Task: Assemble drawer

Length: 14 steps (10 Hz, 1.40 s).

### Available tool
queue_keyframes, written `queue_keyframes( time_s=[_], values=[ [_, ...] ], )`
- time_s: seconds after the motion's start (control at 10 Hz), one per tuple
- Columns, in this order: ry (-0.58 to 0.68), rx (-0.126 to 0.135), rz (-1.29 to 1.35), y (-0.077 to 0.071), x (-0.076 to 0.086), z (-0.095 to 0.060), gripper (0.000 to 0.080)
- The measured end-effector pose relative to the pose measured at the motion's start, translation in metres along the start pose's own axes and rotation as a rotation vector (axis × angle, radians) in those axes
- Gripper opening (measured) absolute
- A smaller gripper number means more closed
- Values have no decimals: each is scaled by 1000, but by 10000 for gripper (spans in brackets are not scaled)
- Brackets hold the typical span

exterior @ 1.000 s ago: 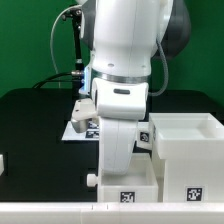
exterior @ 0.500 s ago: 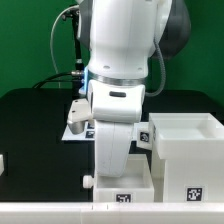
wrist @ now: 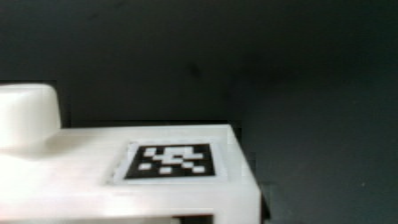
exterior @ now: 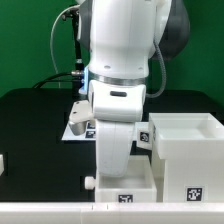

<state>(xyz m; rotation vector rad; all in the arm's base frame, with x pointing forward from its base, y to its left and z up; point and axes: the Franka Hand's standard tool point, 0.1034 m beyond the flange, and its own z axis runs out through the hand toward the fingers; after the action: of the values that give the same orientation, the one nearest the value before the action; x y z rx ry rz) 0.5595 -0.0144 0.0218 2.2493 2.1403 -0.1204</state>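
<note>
A shallow white drawer tray with a tag on its front and a round knob lies at the front middle. The large white shell stands to the exterior view's right of it, open side up, tags on its faces. My gripper reaches down into the tray from above. Its fingers are hidden behind the hand and the tray wall. The wrist view shows the tray's wall from close up, with a tag and the knob. No fingers show there.
The marker board lies on the black table behind the arm. A small white part shows at the exterior view's left edge. A white rail runs along the front. A dark post with cables stands at the back.
From one second ago to half a second ago, the arm and the front tray shifted a little toward the exterior view's left. Since then they have shifted slightly back to the right.
</note>
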Motion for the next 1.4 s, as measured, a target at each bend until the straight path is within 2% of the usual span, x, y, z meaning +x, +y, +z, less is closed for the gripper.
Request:
queue_keyframes(
  time_s=[0.2, 0.5, 0.6, 0.9, 1.0, 1.1, 1.4],
  values=[
    [0, -3, 48, -2, 9, -1, 38],
    [0, 2, 67, -4, 10, 3, 38],
    [2, -6, 68, -4, 11, 3, 38],
    [2, -7, 70, -3, 9, 3, 38],
    [7, -27, 45, -2, 8, 3, 38],
    [18, -65, 16, -3, 1, 2, 38],
    [27, -94, -26, -13, -11, 6, 38]
  ],
)
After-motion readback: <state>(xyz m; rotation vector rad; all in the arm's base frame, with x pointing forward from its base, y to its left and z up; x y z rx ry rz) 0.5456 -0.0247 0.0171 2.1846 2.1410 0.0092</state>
